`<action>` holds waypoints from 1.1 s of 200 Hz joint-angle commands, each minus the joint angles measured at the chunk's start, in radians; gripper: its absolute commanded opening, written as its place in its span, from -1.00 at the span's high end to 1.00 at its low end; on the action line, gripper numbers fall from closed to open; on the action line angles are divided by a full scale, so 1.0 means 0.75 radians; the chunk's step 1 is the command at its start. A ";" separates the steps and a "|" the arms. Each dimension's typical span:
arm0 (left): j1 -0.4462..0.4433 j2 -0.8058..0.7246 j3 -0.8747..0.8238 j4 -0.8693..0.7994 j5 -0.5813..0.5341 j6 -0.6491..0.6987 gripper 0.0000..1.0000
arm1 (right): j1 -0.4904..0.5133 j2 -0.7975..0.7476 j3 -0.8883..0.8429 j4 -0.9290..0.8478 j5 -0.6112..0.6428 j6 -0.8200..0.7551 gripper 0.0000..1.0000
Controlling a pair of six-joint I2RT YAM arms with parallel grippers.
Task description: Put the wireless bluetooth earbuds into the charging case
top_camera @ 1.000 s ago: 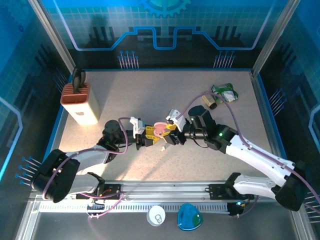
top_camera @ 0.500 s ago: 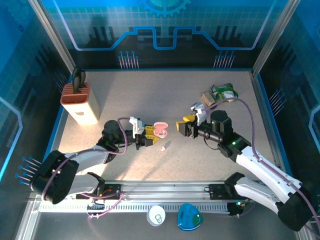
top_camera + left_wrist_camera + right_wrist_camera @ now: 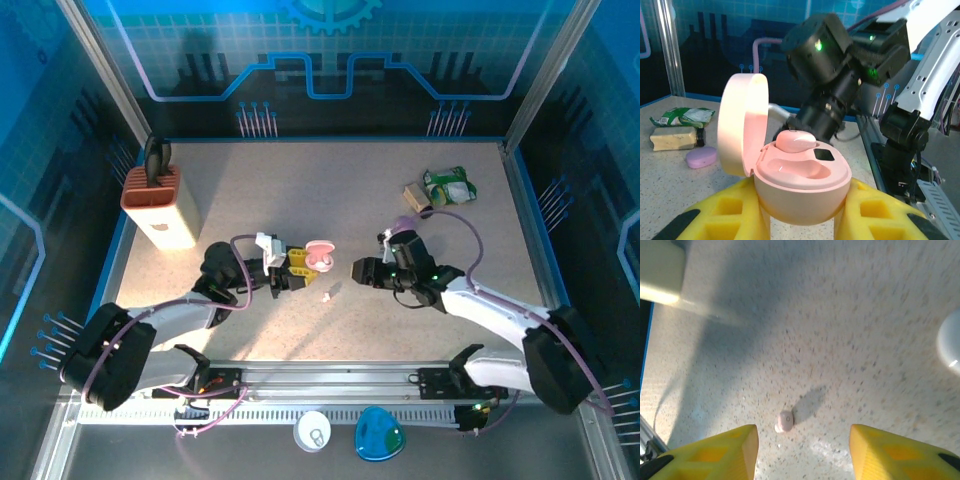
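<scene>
My left gripper is shut on the base of a pink charging case, held up with its lid open. In the left wrist view the case sits between the yellow fingers. One pink earbud rests in its far slot, and the near slot is bare. A second small pale pink earbud lies loose on the table below the case. My right gripper is open, low over the table just right of that bud. In the right wrist view the bud lies ahead of the spread fingers, nearer the left one.
A lilac case lies on the table behind the pink one. A green snack packet and a small bottle sit at the back right. A knife block stands at the left. The right arm's black wrist is close behind the case.
My right gripper has drawn back from the pink case to the right and dropped low toward the table near the loose bud. The left gripper and case have barely moved.
</scene>
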 commanded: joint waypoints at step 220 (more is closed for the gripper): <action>0.006 -0.068 -0.054 0.194 -0.187 -0.133 0.48 | 0.264 0.583 0.143 0.352 -0.076 0.279 0.33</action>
